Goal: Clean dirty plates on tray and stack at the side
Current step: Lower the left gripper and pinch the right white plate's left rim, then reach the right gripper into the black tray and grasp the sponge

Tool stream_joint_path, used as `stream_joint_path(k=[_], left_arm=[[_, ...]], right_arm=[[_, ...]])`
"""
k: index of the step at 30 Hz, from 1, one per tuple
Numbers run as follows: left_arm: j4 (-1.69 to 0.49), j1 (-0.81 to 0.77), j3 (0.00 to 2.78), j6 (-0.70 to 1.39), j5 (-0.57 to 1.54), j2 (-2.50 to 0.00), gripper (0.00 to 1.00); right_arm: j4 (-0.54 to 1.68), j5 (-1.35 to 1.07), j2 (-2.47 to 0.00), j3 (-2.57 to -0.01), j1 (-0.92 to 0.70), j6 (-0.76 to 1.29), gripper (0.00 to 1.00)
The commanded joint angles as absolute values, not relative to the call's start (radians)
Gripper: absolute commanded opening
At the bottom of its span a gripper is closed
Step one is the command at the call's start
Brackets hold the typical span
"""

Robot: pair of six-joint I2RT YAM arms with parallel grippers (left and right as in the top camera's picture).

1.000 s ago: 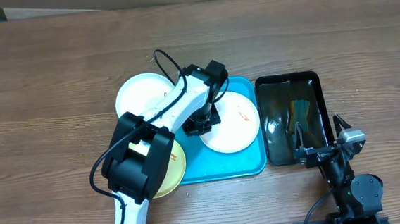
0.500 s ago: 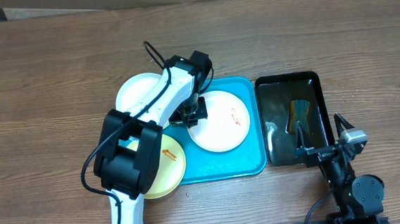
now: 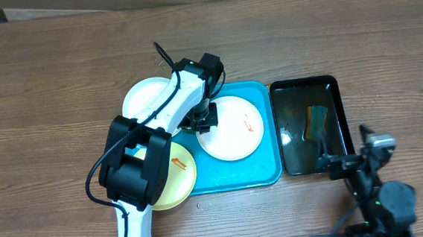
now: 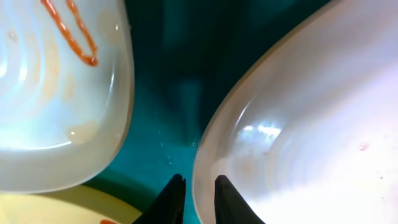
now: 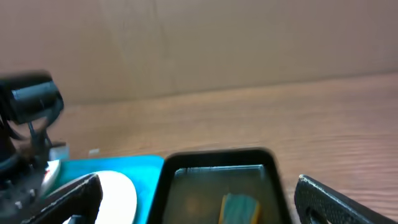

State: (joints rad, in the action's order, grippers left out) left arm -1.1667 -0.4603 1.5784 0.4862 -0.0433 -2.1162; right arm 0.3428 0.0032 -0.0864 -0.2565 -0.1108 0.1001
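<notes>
Beneath my arms the brown wood-grain tabletop (image 3: 45, 85) looks matt, while the turquoise rectangular plastic tray (image 3: 230, 175) is smooth with a soft sheen. The round white plate (image 3: 231, 132) gleams glossy, and the smaller black tray (image 3: 302, 82) is mirror-glossy.

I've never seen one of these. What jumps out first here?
A big white arm reaches over the turquoise tray in the middle, its hand straddling the rim of a white plate smeared red-orange. To the left lie another white plate and a pale yellow plate; on the right sits a glossy black tray.
</notes>
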Motion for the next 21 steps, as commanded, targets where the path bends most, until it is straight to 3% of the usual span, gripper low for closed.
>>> stream_joint_path(k=[1, 10, 11, 12, 13, 18, 19, 21], left_arm=[[-1.153, -0.457, 1.602, 0.456, -0.061, -2.071, 0.20], [-1.167, -0.445, 1.602, 0.456, -0.044, -1.782, 0.31], [-1.180, -0.445, 1.602, 0.456, -0.044, -1.752, 0.38], [-1.191, -0.445, 1.602, 0.456, -0.045, -1.733, 0.57], [-1.200, -0.447, 1.601, 0.456, -0.045, -1.722, 0.69], [-1.199, -0.447, 1.554, 0.460, -0.035, -1.737, 0.68], [-1.176, -0.449, 1.518, 0.460, -0.017, -1.744, 0.63], [-1.132, -0.453, 1.468, 0.456, -0.002, -1.746, 0.57]], right_arm=[[0.418, 0.090, -0.197, -0.471, -0.103, 0.107, 1.00], [0.808, 0.036, -0.791, -0.979, -0.103, 0.107, 1.00], [0.862, 0.023, -0.855, -1.032, -0.103, 0.107, 1.00], [0.922, -0.005, -0.927, -1.094, -0.104, 0.108, 1.00], [0.984, -0.057, -1.000, -1.158, -0.103, 0.108, 1.00], [1.191, -0.270, -1.248, -1.346, -0.104, 0.107, 1.00], [1.211, -0.262, -1.295, -1.356, -0.103, 0.107, 0.97], [1.219, -0.215, -1.349, -1.354, -0.103, 0.120, 0.79]])
